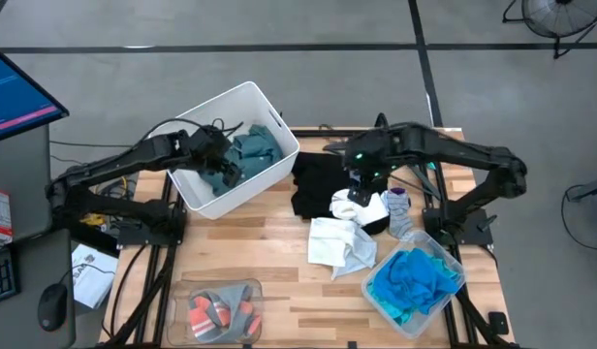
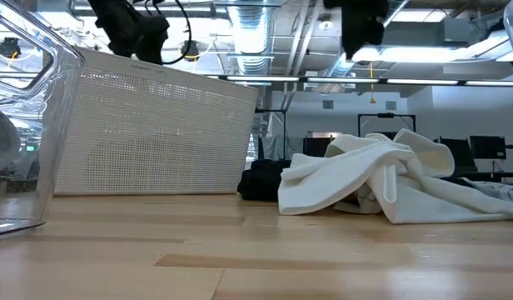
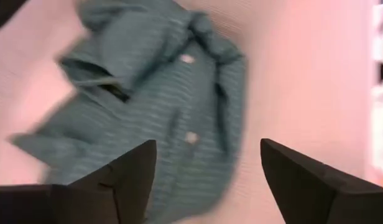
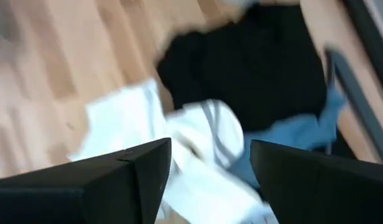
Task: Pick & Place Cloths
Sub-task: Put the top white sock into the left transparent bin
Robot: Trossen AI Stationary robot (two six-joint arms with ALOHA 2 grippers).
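A dark teal-green cloth [image 1: 252, 150] lies crumpled inside the white bin [image 1: 267, 105]. My left gripper [image 3: 207, 146] hangs open above this cloth [image 3: 160, 106], touching nothing. My right gripper [image 4: 210, 146] is open too. It hovers over the spot where a white cloth [image 4: 204, 134] overlaps a black cloth [image 4: 253, 68] on the table. In the high view the right gripper [image 1: 361, 186] is above the black cloth [image 1: 316, 184], with a larger white cloth [image 1: 339, 242] nearer the table's front. A grey cloth [image 1: 398, 208] lies beside it.
A clear tub [image 1: 452, 291] at the table's near right holds a bright turquoise cloth [image 1: 415, 279]. Another clear tub [image 1: 187, 291] at the near left holds grey-and-orange cloths [image 1: 221, 312]. Bare wood lies between the bin and the near edge. A monitor [image 1: 17, 97] stands off the left.
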